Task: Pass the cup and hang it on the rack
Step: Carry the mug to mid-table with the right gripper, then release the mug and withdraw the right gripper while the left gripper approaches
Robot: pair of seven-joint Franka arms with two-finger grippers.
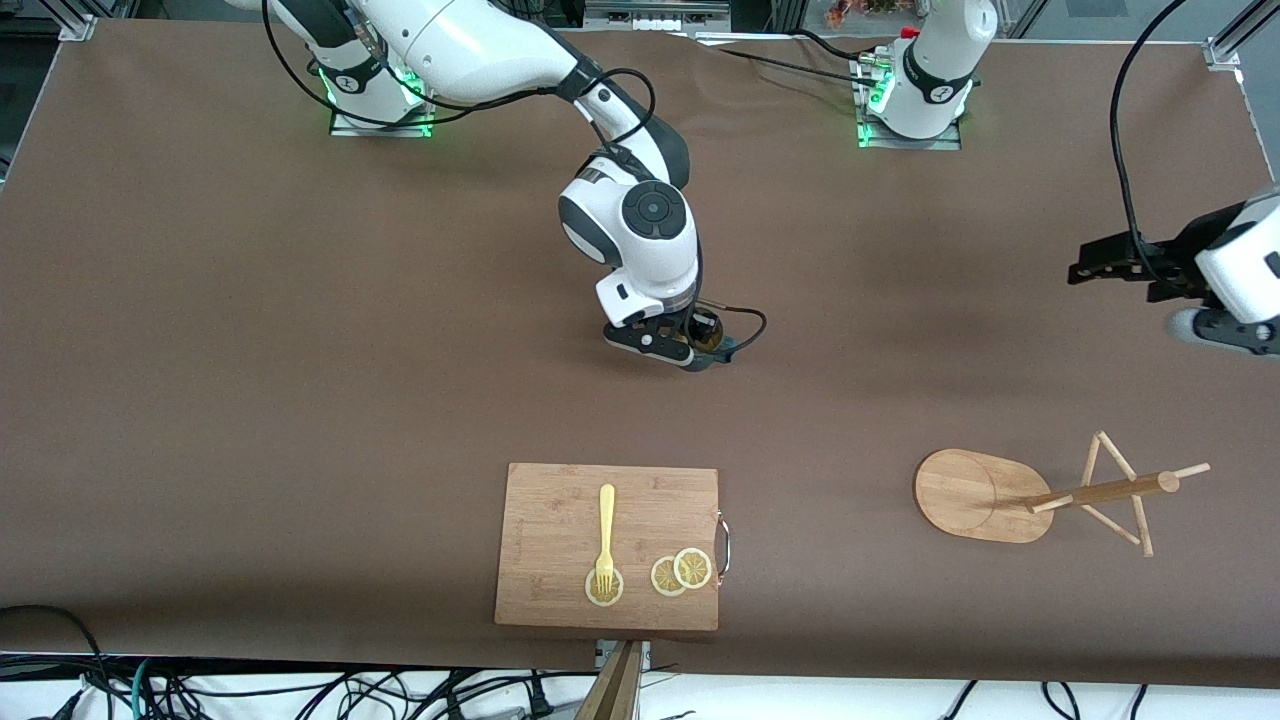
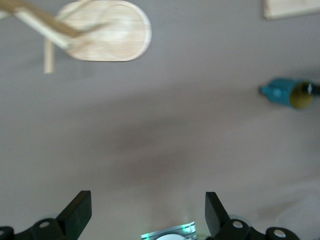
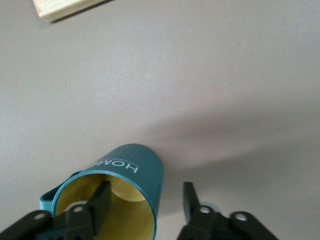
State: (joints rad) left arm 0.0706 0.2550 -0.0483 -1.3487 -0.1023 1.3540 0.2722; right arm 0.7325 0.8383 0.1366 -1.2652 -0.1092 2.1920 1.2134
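Observation:
The dark teal cup [image 1: 716,346] with yellow inside stands upright on the brown table near its middle, under my right gripper [image 1: 690,350]. In the right wrist view the right gripper [image 3: 145,194] is open astride the cup's [image 3: 135,165] wall: one finger is inside the mouth, the other outside with a gap to the wall. The wooden rack [image 1: 980,495] stands toward the left arm's end, nearer the front camera. My left gripper [image 1: 1085,268] hangs open and empty over that end and is moving; its view shows the left gripper [image 2: 147,200], the rack [image 2: 110,30] and the cup [image 2: 285,93].
A bamboo cutting board [image 1: 545,510] lies near the table's front edge, with a yellow fork [image 1: 605,530] and lemon slices [image 1: 680,572] on it. Its corner shows in the right wrist view [image 3: 65,7]. Cables hang below the front edge.

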